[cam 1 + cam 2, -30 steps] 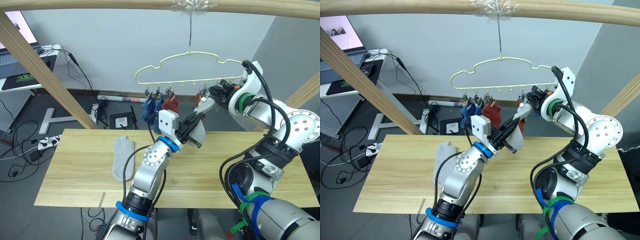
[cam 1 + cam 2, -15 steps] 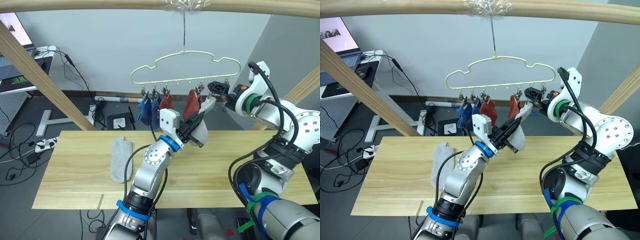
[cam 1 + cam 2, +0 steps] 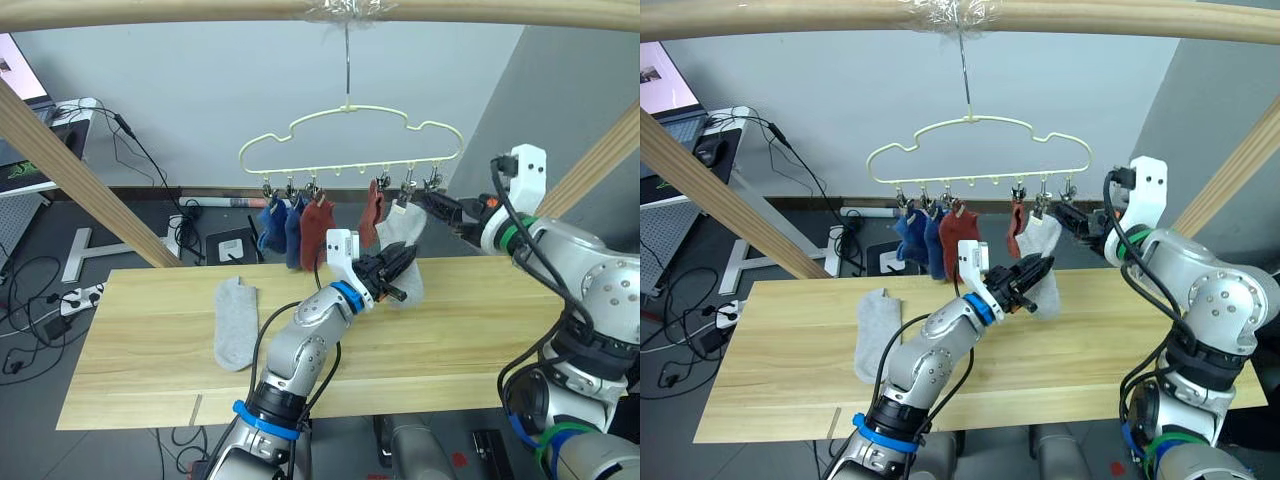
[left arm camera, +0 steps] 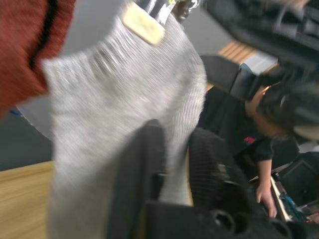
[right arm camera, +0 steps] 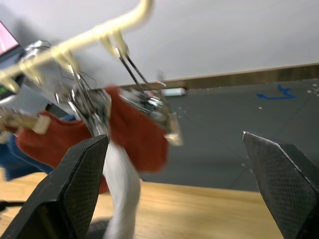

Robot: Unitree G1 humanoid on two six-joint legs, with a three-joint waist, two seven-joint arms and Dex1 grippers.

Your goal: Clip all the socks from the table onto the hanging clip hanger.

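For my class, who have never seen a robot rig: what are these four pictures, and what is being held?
Two pictures come from the humanoid robot's head, looking down past its arms; two come from cameras on its wrists. A clip hanger hangs from a wooden pole, carrying blue and red socks. The left gripper is letting go of a grey sock hanging from a clip. The right gripper is open beside the clips. One more grey sock lies on the table.
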